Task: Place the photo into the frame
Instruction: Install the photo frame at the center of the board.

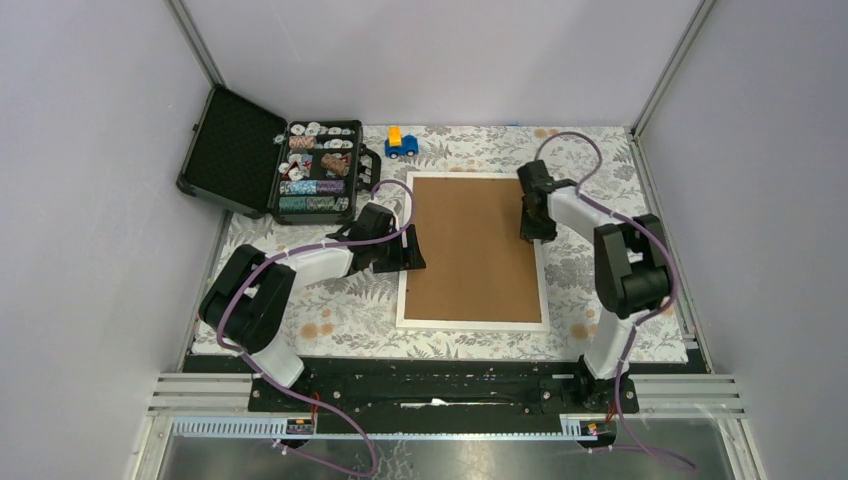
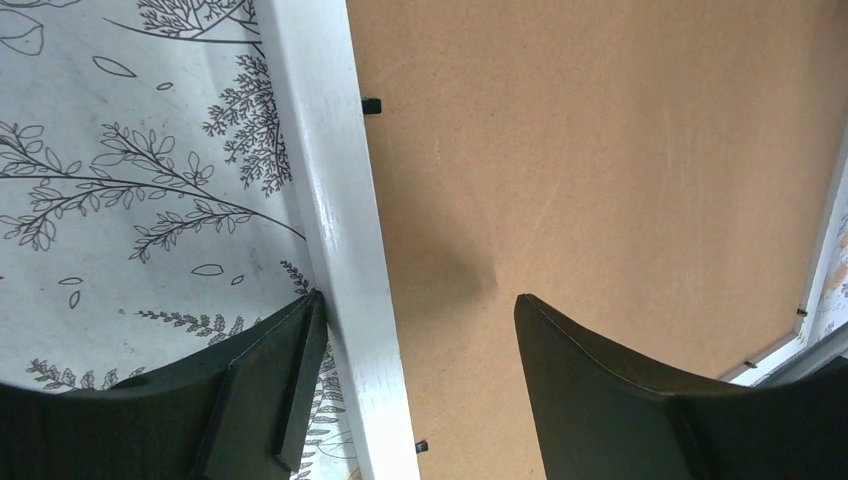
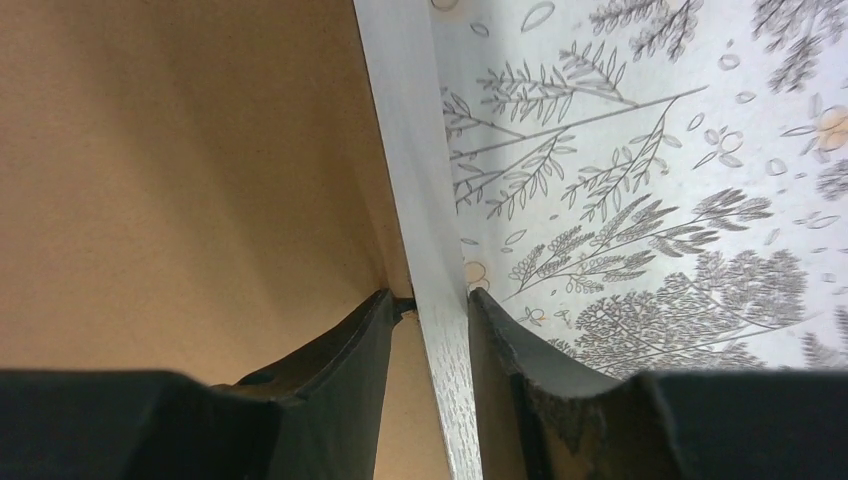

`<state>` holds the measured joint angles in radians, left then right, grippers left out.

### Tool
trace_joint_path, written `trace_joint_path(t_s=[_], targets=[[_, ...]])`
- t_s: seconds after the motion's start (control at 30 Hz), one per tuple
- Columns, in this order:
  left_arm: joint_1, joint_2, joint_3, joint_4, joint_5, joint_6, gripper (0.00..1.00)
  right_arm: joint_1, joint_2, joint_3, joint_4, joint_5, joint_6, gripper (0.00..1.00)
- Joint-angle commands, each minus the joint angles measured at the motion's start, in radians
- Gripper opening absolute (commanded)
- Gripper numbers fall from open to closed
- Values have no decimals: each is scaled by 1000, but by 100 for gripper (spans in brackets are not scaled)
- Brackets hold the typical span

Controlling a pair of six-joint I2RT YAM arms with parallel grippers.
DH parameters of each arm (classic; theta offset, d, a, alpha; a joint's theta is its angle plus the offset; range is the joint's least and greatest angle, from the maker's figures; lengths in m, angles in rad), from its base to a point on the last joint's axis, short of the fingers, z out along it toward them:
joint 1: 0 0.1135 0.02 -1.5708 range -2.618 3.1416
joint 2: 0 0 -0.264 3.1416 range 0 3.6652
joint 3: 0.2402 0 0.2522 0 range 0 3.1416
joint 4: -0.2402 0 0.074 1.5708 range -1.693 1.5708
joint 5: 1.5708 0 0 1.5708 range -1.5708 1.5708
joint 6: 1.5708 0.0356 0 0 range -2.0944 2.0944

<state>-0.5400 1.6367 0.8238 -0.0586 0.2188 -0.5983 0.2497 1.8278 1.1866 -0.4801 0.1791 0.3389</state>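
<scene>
Pinching frame (image 3: pixel 415 180) by right moulding: right gripper (image 3: pixel 430 300). Left gripper (image 2: pixel 419 300) hanging wide apart, straddling left moulding; brown back (image 1: pixel 470 250) facing up.

No text, label, brand, number or sign can be read in any of the views. The round patterned chips (image 1: pixel 318 170) in the open black hard case (image 1: pixel 232 150), left of the white rectangular picture frame (image 1: pixel 473 325), are too small for any marking to be made out. The same goes for the small blue and yellow toy car (image 1: pixel 401 143) beyond the frame's far edge.
</scene>
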Motion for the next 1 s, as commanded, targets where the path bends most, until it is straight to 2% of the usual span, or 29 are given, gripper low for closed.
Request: trace_joint_path(t_s=[0.0,0.07,0.17,0.27,0.33,0.43,0.57,0.8,0.97], targets=[[-29,15,-11,28,90,-35,75,187,198,86,-109,-41,76,41],[-29,1,-22,30,83,-38,75,223,196,196,-206,15,76,43],[-26,-34,-50,25,61,-40,77,230,91,338,-294,-20,64,48],[-20,-89,-87,22,47,-43,82,220,-23,419,-357,7,51,66],[-19,-129,-116,21,45,-52,87,160,-94,366,-367,-16,48,72],[-20,-201,-166,21,41,-67,97,13,-199,147,-275,-69,57,79],[-25,-250,-216,34,104,-93,99,-110,-229,-46,-185,-81,30,90],[-61,-234,-248,91,110,-132,99,-122,-136,-142,20,-388,60,90],[-61,-111,-135,136,130,-144,99,-122,-72,-116,84,-505,109,90]])
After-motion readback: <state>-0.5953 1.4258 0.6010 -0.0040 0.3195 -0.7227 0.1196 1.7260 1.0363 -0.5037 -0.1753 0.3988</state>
